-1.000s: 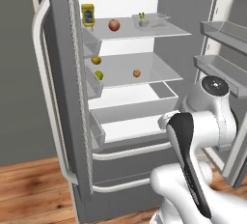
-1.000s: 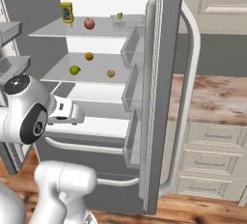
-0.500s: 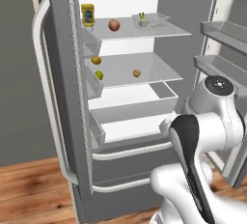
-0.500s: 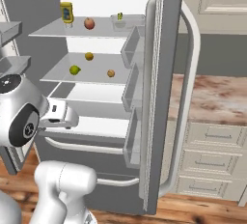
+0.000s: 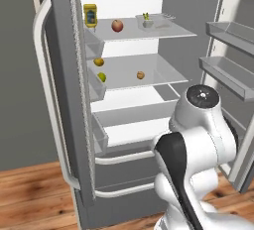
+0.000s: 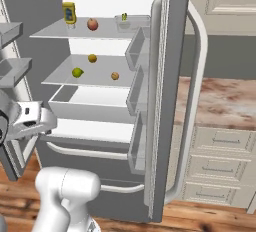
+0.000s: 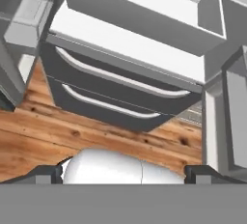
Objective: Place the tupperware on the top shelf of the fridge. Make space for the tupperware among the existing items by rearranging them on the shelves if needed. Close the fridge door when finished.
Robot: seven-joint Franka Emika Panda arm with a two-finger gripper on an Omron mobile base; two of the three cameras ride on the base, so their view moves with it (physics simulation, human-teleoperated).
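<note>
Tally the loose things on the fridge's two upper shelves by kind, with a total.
Yellow jar: 1
Tupperware: 1
Red-orange fruit: 1
Orange fruit: 1
Green fruit: 1
Tan-brown item: 1
Total: 6

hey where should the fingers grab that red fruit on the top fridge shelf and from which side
Judging by its pose, grip the red fruit across its middle, coming straight in from the open fridge front. It is round, sits free on the top shelf, clear of the yellow jar and the tupperware.
</note>
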